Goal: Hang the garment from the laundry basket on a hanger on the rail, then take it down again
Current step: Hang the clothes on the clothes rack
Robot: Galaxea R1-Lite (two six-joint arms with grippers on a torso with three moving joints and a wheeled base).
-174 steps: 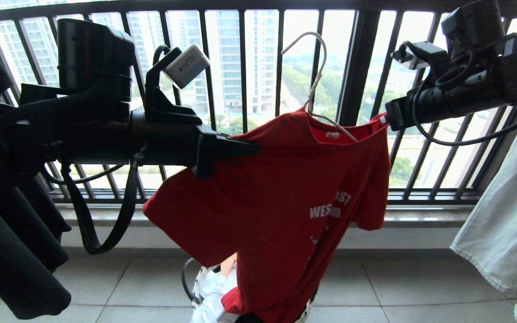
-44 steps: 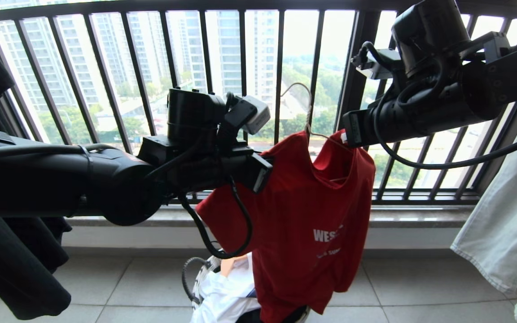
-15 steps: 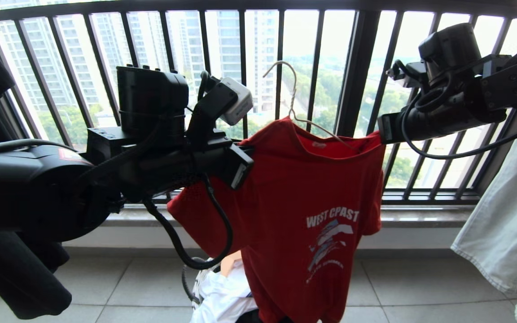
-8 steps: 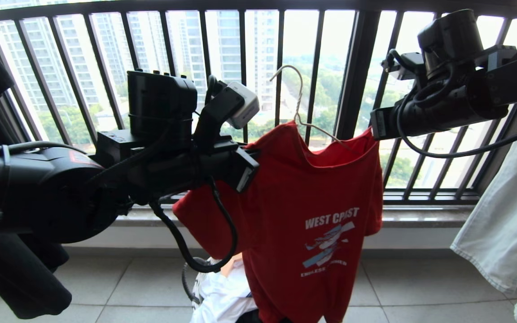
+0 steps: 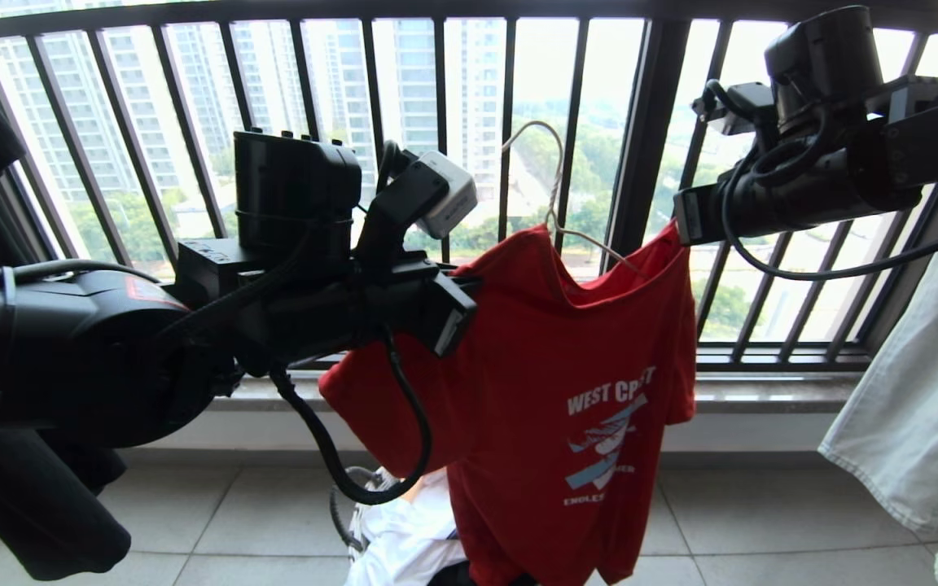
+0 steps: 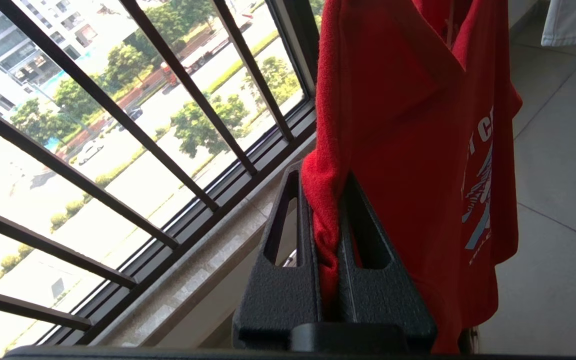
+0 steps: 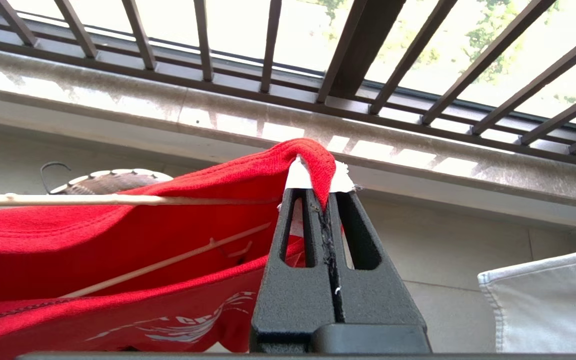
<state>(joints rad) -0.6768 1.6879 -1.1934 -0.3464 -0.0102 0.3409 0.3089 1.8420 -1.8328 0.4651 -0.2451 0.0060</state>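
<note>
Hanging between both, the garment (image 5: pixel 567 391) is pinched by left end effector (image 6: pixel 329 210) and right end effector (image 7: pixel 325 200).

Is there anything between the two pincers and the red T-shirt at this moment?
Nothing visible. The left pincer is shut directly on a fold of the red T-shirt, and the right pincer is shut on its fabric at the other shoulder. The white wire hanger sits inside the collar, between the two grips.

— Red shirt (image 5: pixel 567 391)?
— Hanging mid-frame on white wire hanger (image 5: pixel 554 207), pale chest lettering facing out, hem down over the basket (image 5: pixel 355 509) at bottom centre.
— Hook?
— Free, before the bars.
</note>
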